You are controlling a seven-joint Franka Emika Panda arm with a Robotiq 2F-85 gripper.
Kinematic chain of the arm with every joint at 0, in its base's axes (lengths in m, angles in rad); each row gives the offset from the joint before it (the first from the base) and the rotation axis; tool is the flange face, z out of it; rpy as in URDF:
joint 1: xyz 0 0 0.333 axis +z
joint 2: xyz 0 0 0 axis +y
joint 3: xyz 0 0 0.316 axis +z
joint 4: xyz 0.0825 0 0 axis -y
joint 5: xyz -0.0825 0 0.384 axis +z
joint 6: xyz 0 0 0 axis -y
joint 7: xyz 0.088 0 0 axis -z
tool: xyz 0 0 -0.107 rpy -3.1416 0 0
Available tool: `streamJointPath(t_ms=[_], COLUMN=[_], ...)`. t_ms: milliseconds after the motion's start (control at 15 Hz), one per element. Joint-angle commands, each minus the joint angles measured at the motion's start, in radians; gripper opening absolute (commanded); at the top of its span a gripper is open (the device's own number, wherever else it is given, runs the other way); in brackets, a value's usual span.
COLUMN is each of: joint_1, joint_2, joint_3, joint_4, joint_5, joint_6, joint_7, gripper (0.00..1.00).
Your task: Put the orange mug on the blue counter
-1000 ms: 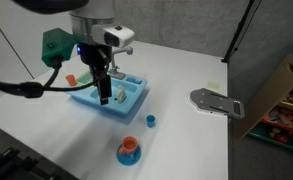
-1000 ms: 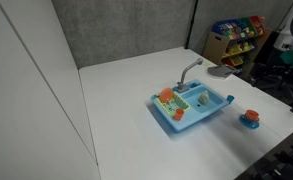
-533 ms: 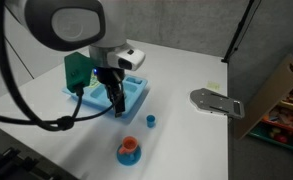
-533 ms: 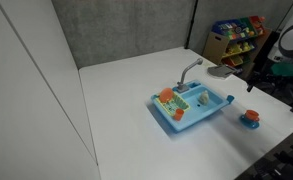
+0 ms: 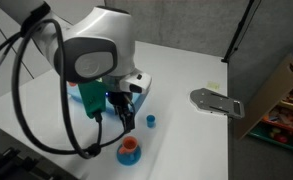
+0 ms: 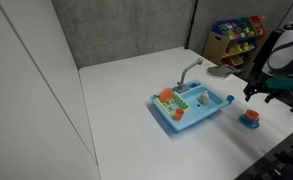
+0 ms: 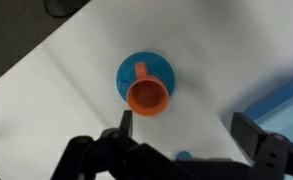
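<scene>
The gripper (jaws apart) has been shifted above the blue saucer, where the orange mug is seated upright.

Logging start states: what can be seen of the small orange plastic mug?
The small orange plastic toy mug is plain, glossy and round, with one small side handle. It stands upright, mouth up and apparently empty, on the round blue plastic saucer on the white table. Only the saucer touches it. The open hand hangs above it, not gripping it. It sits apart from the light-blue toy sink.
</scene>
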Motion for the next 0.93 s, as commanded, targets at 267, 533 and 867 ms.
streamJointPath(t_ms=[267, 533, 867], joint_1=[-0.015, -0.008, -0.016], joint_2=[0.097, 0.090, 0.105], joint_3=[-0.003, 0.000, 0.012], joint_4=[0.035, 0.021, 0.018], joint_5=[-0.037, -0.021, -0.023], joint_6=[0.067, 0.059, 0.082], joint_7=[-0.184, -0.180, -0.217], gripper=[1.00, 1.00, 1.00])
